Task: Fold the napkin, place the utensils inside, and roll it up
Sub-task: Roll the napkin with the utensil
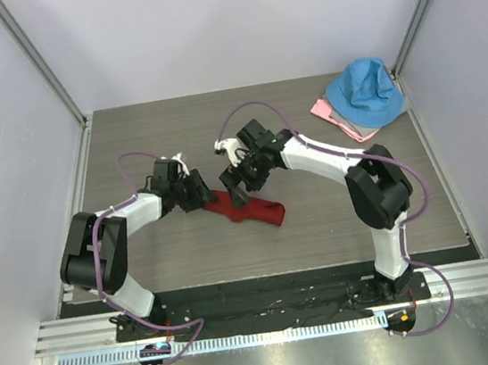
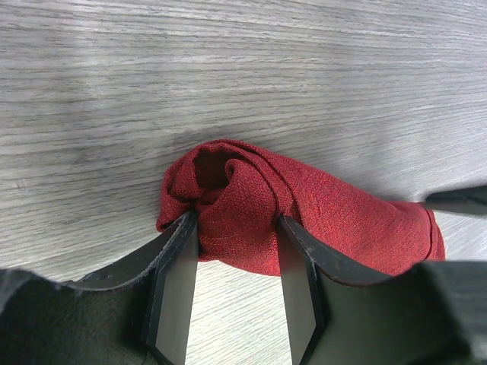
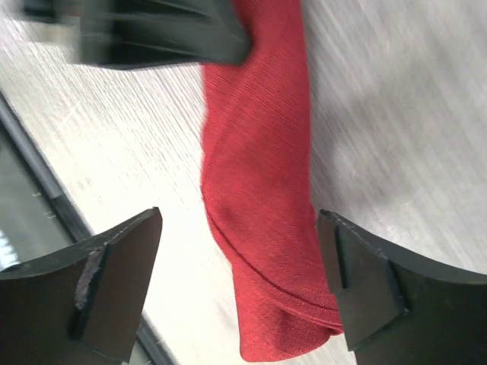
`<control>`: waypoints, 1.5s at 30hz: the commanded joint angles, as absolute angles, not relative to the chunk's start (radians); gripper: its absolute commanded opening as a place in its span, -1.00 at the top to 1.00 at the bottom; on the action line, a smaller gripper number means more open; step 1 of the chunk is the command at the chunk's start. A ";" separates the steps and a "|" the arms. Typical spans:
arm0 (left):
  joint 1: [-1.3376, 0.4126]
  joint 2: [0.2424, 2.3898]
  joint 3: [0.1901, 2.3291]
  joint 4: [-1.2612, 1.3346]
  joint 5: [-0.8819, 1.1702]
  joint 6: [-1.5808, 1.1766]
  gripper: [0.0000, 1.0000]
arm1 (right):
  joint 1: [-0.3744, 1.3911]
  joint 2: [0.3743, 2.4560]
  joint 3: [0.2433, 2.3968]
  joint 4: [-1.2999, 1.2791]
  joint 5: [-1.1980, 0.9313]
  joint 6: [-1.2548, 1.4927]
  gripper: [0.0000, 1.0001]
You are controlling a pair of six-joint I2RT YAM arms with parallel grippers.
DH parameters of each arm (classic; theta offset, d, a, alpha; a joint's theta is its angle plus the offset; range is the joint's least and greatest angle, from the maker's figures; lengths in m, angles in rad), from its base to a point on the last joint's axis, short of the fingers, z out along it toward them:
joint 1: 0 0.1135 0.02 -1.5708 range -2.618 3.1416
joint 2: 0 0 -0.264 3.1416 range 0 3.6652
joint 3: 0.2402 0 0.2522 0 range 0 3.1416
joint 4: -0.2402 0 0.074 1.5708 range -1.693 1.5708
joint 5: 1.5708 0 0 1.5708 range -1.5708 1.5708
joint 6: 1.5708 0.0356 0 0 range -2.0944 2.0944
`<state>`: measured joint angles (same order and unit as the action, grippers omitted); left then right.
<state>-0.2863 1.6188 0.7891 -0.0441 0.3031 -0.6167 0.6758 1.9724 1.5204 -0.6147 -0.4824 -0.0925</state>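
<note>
Your left gripper (image 2: 237, 228) clamps one end of the rolled napkin (image 2: 342, 217); its long axis runs rightward from there, between the wide-open jaws of your right gripper (image 3: 240, 228).

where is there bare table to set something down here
Bare table: the far strip from the left edge to the pink cloth, beyond the arms, and the near strip between the napkin and the arm bases. Crowded: the middle, where the left claw grips the napkin and the right claw straddles it, and the far-right corner under the blue cloth.
</note>
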 commanded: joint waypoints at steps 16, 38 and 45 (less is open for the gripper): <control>-0.298 1.629 0.816 -0.101 0.293 -0.600 0.03 | 0.902 1.902 1.322 -0.275 -0.041 -0.360 -0.93; -0.296 1.628 0.824 -0.123 0.279 -0.600 0.03 | 0.971 1.803 1.310 -0.333 -0.103 -0.298 -0.83; -0.298 1.628 0.824 -0.124 0.281 -0.604 0.03 | 0.968 1.736 1.342 -0.328 -0.120 -0.314 -0.84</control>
<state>-0.2905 1.6188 0.8062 -0.0834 0.2970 -0.6167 0.9630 1.8137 1.2934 -0.3454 -0.0975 -0.3149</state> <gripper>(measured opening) 0.489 0.918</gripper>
